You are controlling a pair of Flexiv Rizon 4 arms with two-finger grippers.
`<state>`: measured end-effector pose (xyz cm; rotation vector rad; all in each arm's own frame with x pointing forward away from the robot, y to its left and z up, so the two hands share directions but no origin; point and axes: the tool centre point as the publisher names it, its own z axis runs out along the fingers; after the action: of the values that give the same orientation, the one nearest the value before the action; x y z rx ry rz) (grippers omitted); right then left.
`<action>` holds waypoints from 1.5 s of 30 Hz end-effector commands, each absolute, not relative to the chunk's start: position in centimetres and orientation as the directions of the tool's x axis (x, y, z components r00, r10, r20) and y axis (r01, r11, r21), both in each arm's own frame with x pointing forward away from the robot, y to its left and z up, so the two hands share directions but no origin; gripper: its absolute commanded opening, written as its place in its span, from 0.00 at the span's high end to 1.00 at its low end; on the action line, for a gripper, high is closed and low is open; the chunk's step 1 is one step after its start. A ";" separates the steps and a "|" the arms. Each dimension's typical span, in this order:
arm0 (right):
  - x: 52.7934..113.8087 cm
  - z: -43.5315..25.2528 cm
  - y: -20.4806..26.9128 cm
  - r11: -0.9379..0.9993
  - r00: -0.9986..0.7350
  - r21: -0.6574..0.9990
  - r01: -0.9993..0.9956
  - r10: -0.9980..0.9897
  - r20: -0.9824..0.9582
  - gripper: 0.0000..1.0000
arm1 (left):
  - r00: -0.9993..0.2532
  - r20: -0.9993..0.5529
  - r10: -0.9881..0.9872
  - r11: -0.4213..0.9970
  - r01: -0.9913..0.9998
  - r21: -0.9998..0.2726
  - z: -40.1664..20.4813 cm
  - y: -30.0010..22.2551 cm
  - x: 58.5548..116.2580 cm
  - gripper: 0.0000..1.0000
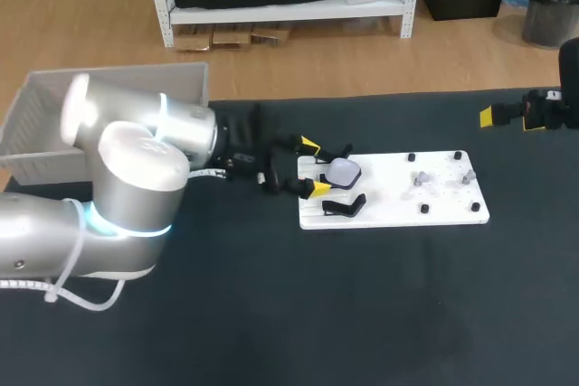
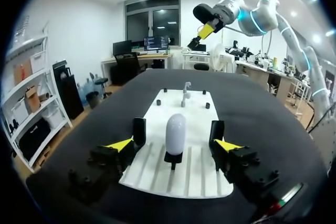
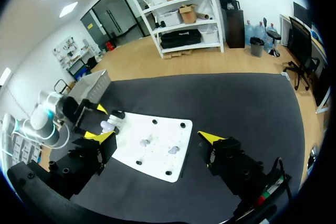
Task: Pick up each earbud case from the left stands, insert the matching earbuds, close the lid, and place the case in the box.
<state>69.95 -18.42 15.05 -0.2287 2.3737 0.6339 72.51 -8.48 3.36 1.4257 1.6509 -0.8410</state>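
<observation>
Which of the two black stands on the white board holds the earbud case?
The black stand between the left tool's open fingers; it carries the pale oval earbud case. The other black stand is empty.

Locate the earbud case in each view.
Head view: earbud case at the white board's left end, between the left gripper's open fingers.
Left wrist view: earbud case upright on its stand, between that gripper's fingers.
Right wrist view: earbud case, small, at the board's end nearest the left arm.
Shared landmark: the white board.
</observation>
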 end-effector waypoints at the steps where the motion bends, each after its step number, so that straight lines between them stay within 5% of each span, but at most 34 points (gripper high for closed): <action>1: 70.0 15.0 -18.5 0.866 -0.766 0.384 -0.321 0.001 -0.643 0.00 | -0.078 -0.874 0.480 0.155 0.988 -0.003 2.8 -9.4 73.0 0.08; 25: 70.0 15.0 -18.5 0.866 -0.766 0.384 -0.321 0.001 -0.643 0.00 | -0.071 -0.874 0.481 0.113 0.993 -0.019 1.6 -11.8 72.9 0.38; 28: 70.0 15.0 -18.5 0.866 -0.766 0.384 -0.321 0.001 -0.643 0.00 | -0.075 -0.875 0.479 0.115 0.993 -0.022 1.6 -11.9 72.9 0.49; 45: 70.0 15.0 -18.5 0.866 -0.766 0.384 -0.321 0.001 -0.643 0.00 | -0.080 -0.873 0.481 0.112 0.993 -0.029 1.3 -12.1 72.9 0.63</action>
<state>69.95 -18.42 15.05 -0.2287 2.3737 0.6338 72.66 -11.90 1.43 1.4548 1.6596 -0.8878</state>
